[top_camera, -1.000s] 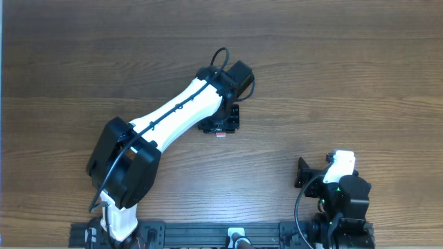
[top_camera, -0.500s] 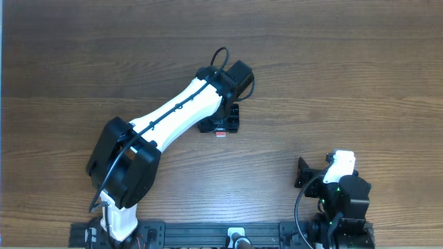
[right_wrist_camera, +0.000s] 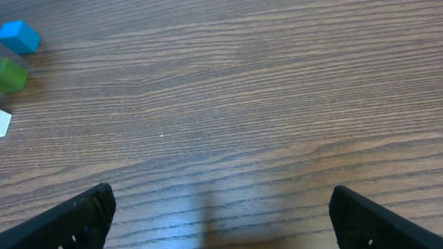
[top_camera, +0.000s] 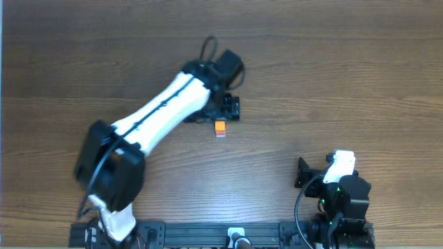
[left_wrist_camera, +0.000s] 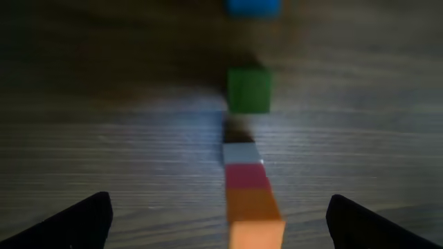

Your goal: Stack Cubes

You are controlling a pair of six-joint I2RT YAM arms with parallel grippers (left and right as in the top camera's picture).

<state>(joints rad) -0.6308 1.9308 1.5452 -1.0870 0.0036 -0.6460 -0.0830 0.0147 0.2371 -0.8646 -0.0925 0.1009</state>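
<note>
Left jaws stand spread wide and hold nothing, one finger on either side of the stack. The stack rises between them on the surface and touches neither. Its long axis is upright: orange cube on top, red cube beneath, white cube at the foot. Ahead of the jaws, just past the stack, sits the green cube, with the blue cube beyond it, all roughly in line. Green likely goes on next. Clearing the tower calls for a straight rise with no sideways drift, then a square, centred grip. Right jaws are likewise parted and empty, well apart from the stack.
</note>
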